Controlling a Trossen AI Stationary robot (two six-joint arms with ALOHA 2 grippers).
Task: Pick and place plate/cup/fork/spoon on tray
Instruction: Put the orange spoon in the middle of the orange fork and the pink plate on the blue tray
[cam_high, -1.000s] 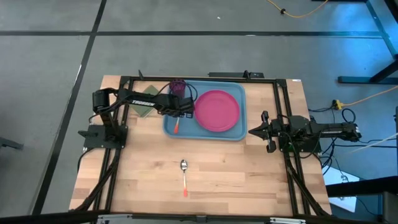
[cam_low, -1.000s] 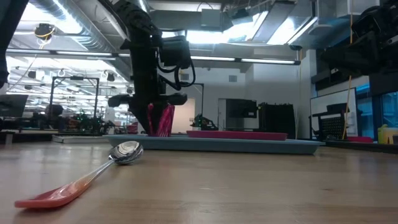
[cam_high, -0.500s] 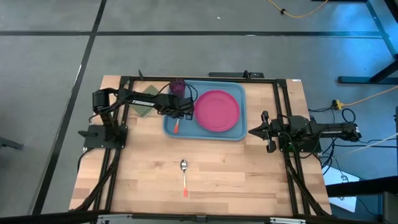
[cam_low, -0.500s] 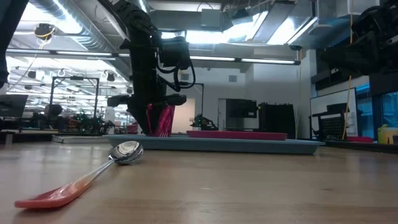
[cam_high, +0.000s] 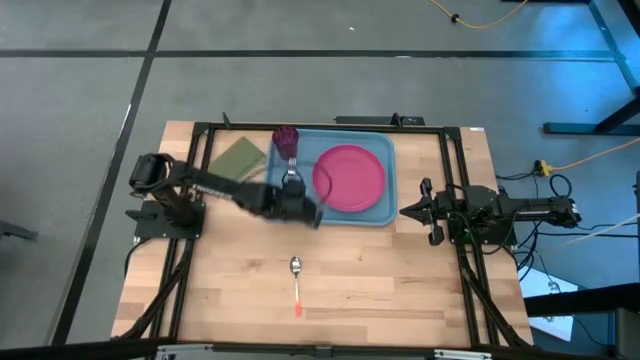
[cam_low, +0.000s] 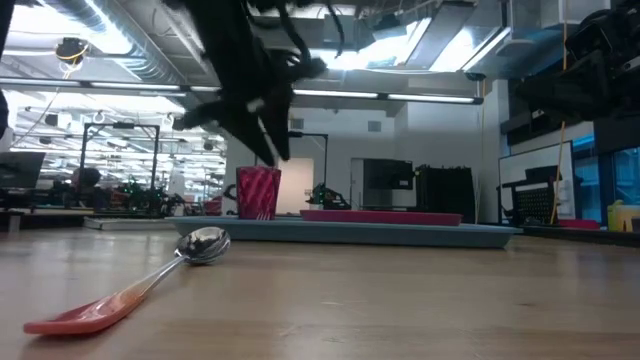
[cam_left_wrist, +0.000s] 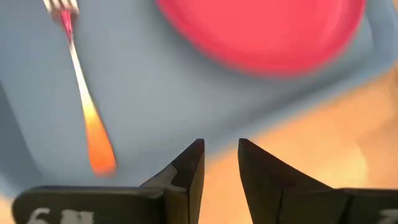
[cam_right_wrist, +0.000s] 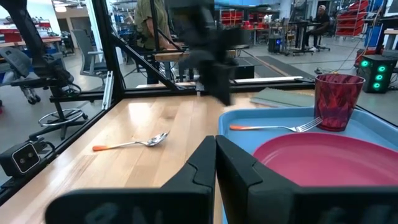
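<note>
The light blue tray (cam_high: 378, 212) lies at the table's far middle. On it are the pink plate (cam_high: 350, 178), the dark red cup (cam_high: 285, 138) standing at its far left corner, and the fork (cam_left_wrist: 81, 93), lying flat with its tines toward the cup. The spoon (cam_high: 296, 285) lies on the bare wood nearer the front edge, handle toward that edge. My left gripper (cam_left_wrist: 221, 149) hangs open above the tray's near left rim, with nothing between its fingers. My right gripper (cam_right_wrist: 216, 149) is shut and waits level at the table's right side.
An olive-green pad (cam_high: 238, 158) lies left of the tray. Black frame rails run along the table's left, right and far sides. Open wood surrounds the spoon (cam_low: 130, 290) at the front. People and benches show in the room beyond.
My left gripper has lifted from beside the cup and swung toward the table's near edge and a little right, tipping as it went. It now sits over the tray's near left rim. The fork stays flat on the tray.
</note>
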